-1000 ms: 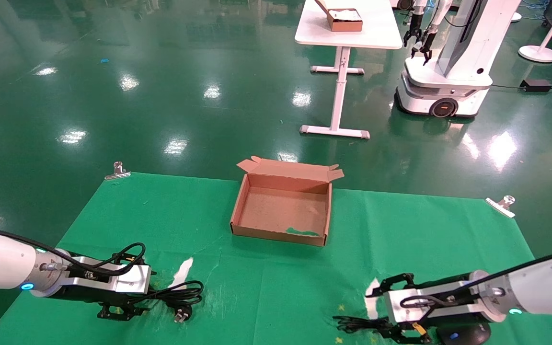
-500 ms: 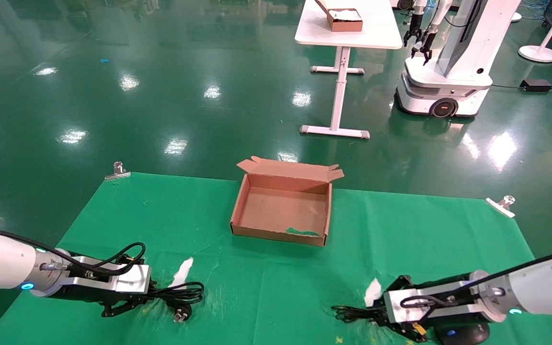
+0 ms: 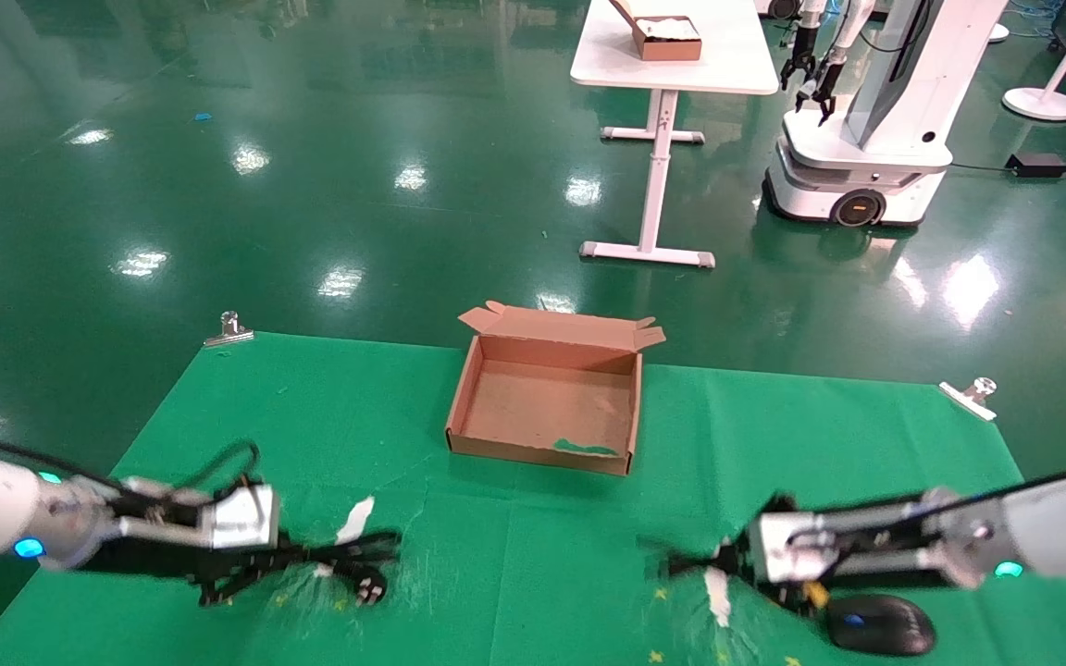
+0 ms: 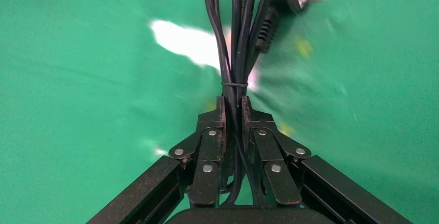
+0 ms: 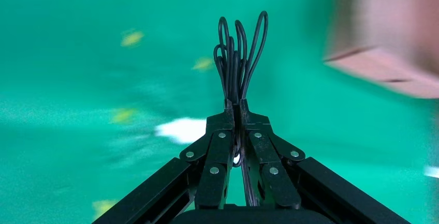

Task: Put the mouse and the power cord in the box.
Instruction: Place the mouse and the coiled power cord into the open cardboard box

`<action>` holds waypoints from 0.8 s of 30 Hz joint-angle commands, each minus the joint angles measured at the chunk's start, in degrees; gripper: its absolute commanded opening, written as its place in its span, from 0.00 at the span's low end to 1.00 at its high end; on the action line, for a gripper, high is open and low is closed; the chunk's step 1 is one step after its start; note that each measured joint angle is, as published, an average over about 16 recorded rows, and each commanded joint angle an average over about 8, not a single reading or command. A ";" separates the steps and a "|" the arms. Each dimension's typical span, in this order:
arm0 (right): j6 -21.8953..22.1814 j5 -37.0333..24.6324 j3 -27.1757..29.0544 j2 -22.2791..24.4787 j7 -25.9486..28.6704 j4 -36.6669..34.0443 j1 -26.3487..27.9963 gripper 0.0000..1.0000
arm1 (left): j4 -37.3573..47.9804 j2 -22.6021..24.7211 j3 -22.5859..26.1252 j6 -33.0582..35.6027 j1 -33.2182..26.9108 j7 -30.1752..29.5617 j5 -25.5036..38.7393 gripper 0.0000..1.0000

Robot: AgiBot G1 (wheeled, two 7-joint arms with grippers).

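Both arms have risen since a moment ago. On the green-covered desk (image 3: 514, 573) the cardboard box (image 3: 547, 402) sits mid-desk, nothing in it. Near the front, the left hand (image 4: 234, 111) is clamped on the bundled power cord (image 4: 235, 38). The right hand (image 5: 236, 111) pinches the mouse cable (image 5: 239, 58), while the mouse (image 3: 877, 624) lies beside it on the cloth.
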 commanded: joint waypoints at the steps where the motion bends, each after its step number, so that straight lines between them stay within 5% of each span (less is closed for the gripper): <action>1: -0.40 1.76 1.23 1.05 -0.08 0.13 0.62 0.00 | 0.54 -1.01 -1.14 1.82 -1.14 -0.87 -1.66 0.00; 11: -0.22 7.58 5.50 4.23 1.84 9.06 7.19 0.00 | 4.93 -1.43 -8.99 7.63 -8.32 -12.02 -12.99 0.00; 17: 4.36 9.38 6.50 -3.25 3.36 12.62 7.53 0.00 | 5.23 0.74 -10.50 2.05 -12.89 -16.28 -15.33 0.00; 24: 13.74 9.10 6.30 -13.17 0.02 6.83 5.76 0.00 | 4.57 0.78 -10.18 -3.21 -15.86 -17.40 -15.07 0.00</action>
